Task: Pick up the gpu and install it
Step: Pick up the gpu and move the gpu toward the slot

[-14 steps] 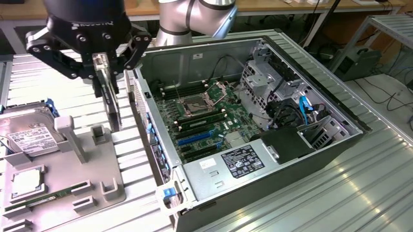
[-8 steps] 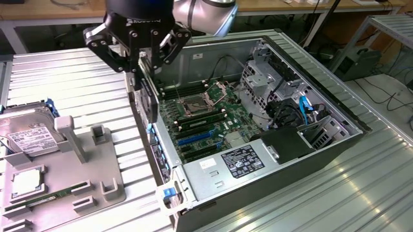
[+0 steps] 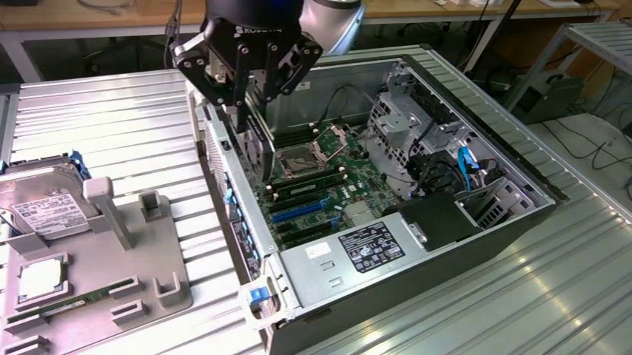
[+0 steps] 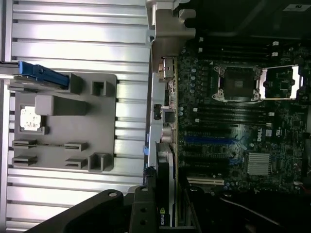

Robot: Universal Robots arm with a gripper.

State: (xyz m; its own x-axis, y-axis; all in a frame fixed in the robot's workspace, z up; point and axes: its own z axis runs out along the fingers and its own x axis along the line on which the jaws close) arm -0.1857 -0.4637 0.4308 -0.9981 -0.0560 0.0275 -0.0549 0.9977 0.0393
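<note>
Gripper: matte black, fingers built from jointed link bars, pale round pivot pins at joints. White lettering on black body, partly readable. Wrist joint: rounded silver-grey housing. Thin dark cable alongside. Link bar: black, round pin heads.

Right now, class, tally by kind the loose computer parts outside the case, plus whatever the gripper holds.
hard drive: 1
processor chip: 1
memory stick: 1
gpu, in the gripper: 1
Total: 4
</note>
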